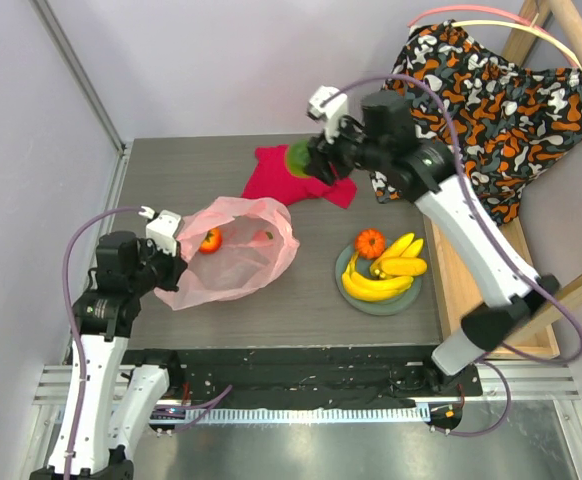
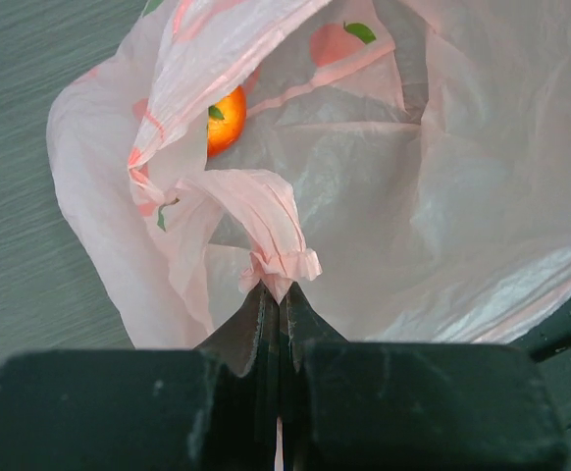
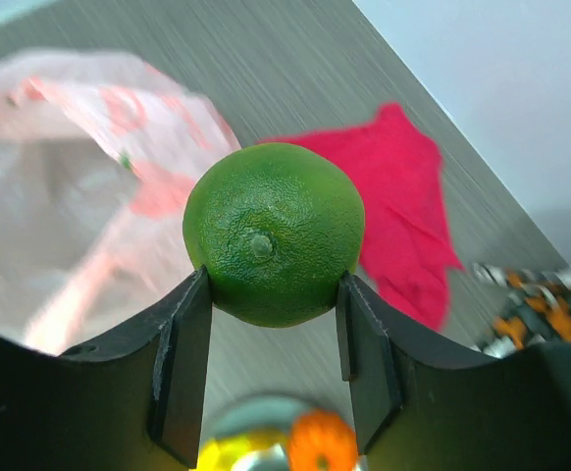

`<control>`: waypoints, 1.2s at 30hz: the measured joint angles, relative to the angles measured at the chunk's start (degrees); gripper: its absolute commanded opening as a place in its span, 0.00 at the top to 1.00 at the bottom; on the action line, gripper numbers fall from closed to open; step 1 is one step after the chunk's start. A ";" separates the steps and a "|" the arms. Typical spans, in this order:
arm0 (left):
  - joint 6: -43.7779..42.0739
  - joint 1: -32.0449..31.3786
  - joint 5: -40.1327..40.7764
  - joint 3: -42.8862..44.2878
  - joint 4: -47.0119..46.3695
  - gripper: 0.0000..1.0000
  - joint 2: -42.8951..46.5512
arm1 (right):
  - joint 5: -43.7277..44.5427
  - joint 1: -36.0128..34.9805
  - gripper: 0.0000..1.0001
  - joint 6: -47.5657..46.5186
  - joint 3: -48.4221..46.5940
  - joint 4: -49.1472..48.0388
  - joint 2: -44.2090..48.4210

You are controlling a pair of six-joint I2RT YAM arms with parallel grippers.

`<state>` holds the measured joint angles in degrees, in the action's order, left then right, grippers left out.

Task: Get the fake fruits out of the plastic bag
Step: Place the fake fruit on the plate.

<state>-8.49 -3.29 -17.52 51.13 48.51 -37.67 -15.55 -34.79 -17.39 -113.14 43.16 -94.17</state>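
Observation:
The pale-pink plastic bag (image 1: 233, 252) lies open at the table's left middle. An orange-red fruit (image 1: 210, 240) lies inside it. My left gripper (image 1: 178, 247) is shut on the bag's handle loop (image 2: 278, 257); the orange fruit (image 2: 225, 120) shows inside. My right gripper (image 1: 311, 160) is shut on a green lime (image 3: 274, 232) and holds it in the air above the red cloth. Yellow bananas (image 1: 383, 272) and an orange fruit (image 1: 370, 242) lie on the grey-green plate (image 1: 406, 297).
A red cloth (image 1: 289, 183) lies at the back middle of the table. A patterned orange, black and white cloth (image 1: 491, 100) hangs over a wooden frame (image 1: 471, 290) along the right edge. A grey wall stands at the left.

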 measured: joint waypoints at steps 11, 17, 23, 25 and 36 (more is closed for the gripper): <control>0.09 0.00 0.02 -0.70 -1.16 1.00 -0.57 | 2.89 14.99 0.80 -15.82 34.45 11.80 13.27; 0.09 0.00 -0.02 -0.70 -1.14 1.00 -0.55 | 4.42 24.61 0.79 -22.47 37.09 13.33 10.38; 0.15 0.00 -0.04 -0.72 -1.16 1.00 -0.76 | 5.46 26.53 0.76 -28.57 39.23 13.42 9.81; 0.17 0.00 -0.04 -0.74 -1.16 1.00 -0.74 | 5.40 26.43 0.74 -29.46 40.19 13.35 9.05; 0.17 0.00 -0.04 -1.33 -1.22 1.00 -0.74 | 5.42 26.36 0.31 -28.94 42.66 10.38 5.92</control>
<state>-8.32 -3.29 -17.56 49.80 47.29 -38.41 -10.13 -8.43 -46.33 -70.48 53.54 -88.25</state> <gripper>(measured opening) 0.016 0.633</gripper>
